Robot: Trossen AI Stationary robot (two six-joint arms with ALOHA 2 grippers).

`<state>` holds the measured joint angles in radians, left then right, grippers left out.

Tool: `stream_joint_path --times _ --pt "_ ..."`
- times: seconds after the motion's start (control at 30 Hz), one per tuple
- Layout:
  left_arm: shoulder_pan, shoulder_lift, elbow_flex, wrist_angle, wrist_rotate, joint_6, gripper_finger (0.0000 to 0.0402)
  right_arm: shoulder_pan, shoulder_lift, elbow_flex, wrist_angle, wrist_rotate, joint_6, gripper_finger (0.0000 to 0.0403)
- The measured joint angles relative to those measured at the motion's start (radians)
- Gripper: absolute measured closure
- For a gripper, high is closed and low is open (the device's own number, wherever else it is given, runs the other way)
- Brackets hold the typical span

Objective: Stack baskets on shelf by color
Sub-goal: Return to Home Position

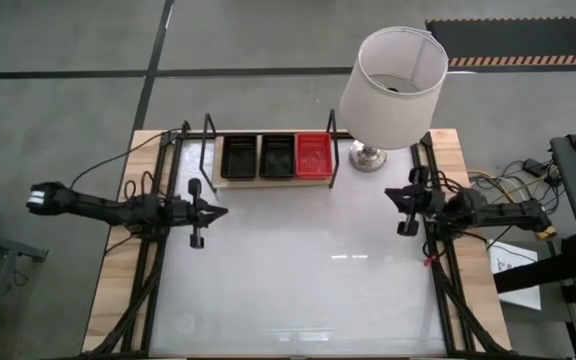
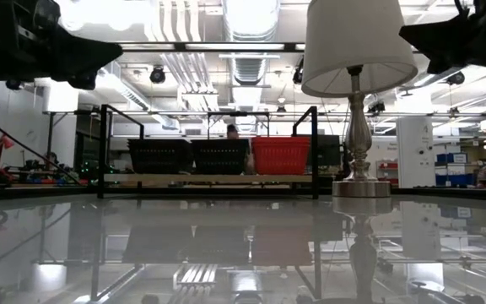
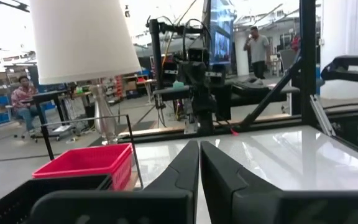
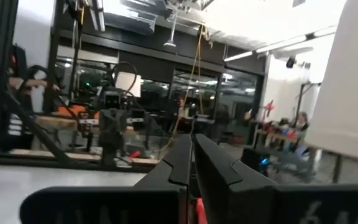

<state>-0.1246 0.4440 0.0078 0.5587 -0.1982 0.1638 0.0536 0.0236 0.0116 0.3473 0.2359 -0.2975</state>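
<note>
Lamp [image 1: 393,85] stands top right of the overhead frame, just beside the shelf [image 1: 268,182] at top centre. On it: black baskets [image 1: 239,156] left and middle, red basket [image 1: 313,155] right. Glossy white tabletop [image 1: 298,290], workshop behind. My left tool [image 3: 199,146] and right tool [image 4: 188,140] hover at the side edges, fingers together, empty

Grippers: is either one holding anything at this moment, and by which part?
Nothing is held. The left gripper and the right gripper each show jaws closed with nothing between them; the baskets sit on the shelf.
</note>
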Motion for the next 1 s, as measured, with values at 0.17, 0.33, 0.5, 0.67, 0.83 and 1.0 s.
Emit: stream_joint_path --times 0.17,0.33,0.5,0.67,0.83,1.0 --pt "0.0 0.032 0.0 0.0 0.0 0.0 0.0402 0.0 0.011 0.0 -0.001 0.0 0.096 0.039" --pt "0.0 0.067 -0.001 0.0 0.0 0.0 0.0402 0.0 0.011 0.0 -0.001 0.0 0.115 0.039" --pt "0.0 0.109 -0.002 0.001 0.0 0.0 0.0402 0.0 0.011 0.0 -0.001 0.0 0.115 0.039" --pt "0.0 0.159 -0.002 0.002 0.001 0.001 0.0402 0.0 0.011 -0.001 -0.001 0.0 0.115 0.039" --pt "0.0 0.22 -0.003 0.001 0.001 0.001 0.0402 0.0 0.011 -0.001 -0.001 0.0 0.115 0.039" --pt "0.0 0.288 -0.003 0.001 0.001 0.001 0.0402 0.0 0.011 -0.001 -0.001 0.0 0.115 0.039"
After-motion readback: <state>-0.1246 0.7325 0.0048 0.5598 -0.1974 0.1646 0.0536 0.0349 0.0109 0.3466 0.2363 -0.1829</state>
